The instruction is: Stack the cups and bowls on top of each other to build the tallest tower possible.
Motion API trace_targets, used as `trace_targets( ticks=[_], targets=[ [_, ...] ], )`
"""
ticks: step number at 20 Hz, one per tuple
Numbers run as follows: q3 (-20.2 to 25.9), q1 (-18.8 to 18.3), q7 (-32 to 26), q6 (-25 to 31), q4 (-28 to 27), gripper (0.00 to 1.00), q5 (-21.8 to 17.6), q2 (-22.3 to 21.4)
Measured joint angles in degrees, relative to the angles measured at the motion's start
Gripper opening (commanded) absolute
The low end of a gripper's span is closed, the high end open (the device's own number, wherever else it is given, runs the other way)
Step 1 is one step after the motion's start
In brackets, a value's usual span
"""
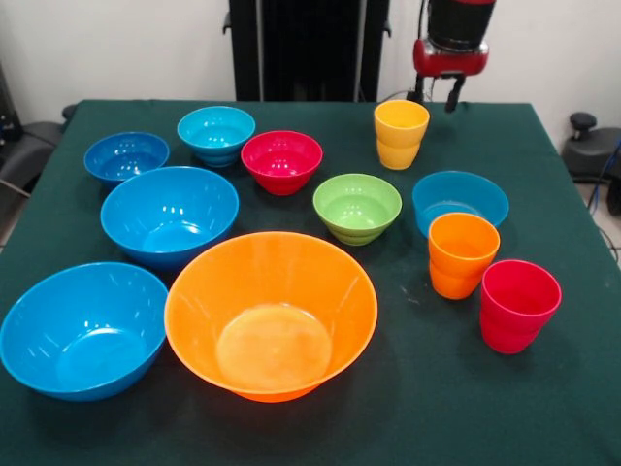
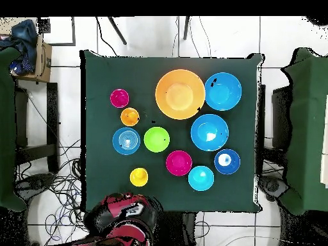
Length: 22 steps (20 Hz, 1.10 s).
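Nothing stacked, all on the table (image 1: 543, 388): bowls (image 1: 271, 313) spread left, middle and right, cups (image 1: 463, 254) down the right side, everything apart.

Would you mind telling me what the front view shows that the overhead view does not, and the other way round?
Only the front view shows each piece's side profile: the yellow cup, orange cup and red cup stand taller than wide, the bowls lower and wider. It also shows the gripper hanging behind the yellow cup.

Only the overhead view shows the whole green table, the tiled floor with cables, and a cardboard box.

Both show the same unstacked pieces, including the big orange bowl, green bowl and red bowl.
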Motion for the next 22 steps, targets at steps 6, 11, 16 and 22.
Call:
trace_targets(
  ticks=[6,11,16,22],
  targets=[
    [3.60,-5.13,0.00,6.22,1.35,1.00,-0.01,-7.79],
    [5.20,-6.17,0.00,9.53,1.39,1.00,-0.04,-12.12],
    [5.47,-6.75,0.00,9.58,1.40,1.00,-0.06,-13.35],
    [5.76,-9.55,0.00,9.58,1.32,1.00,-0.07,-13.03]
  ],
)
